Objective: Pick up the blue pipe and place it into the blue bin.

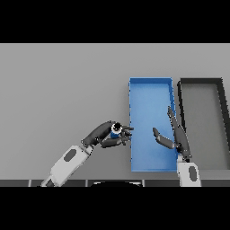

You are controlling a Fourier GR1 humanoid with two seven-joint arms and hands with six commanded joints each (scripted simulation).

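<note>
Grey table (58, 90), head view. Blue pipe (116, 131) sits in the left hand (108, 134), fingers and thumb curled round it, just beside the left wall of the blue bin (150, 85), fingertips reaching over that wall. Pipe's open end faces up, dark inside. Right hand (173, 137) over the bin's right side, fingers straight, thumb spread, holding nothing. Dark grey bin (202, 81) stands just right of the blue one.
</note>
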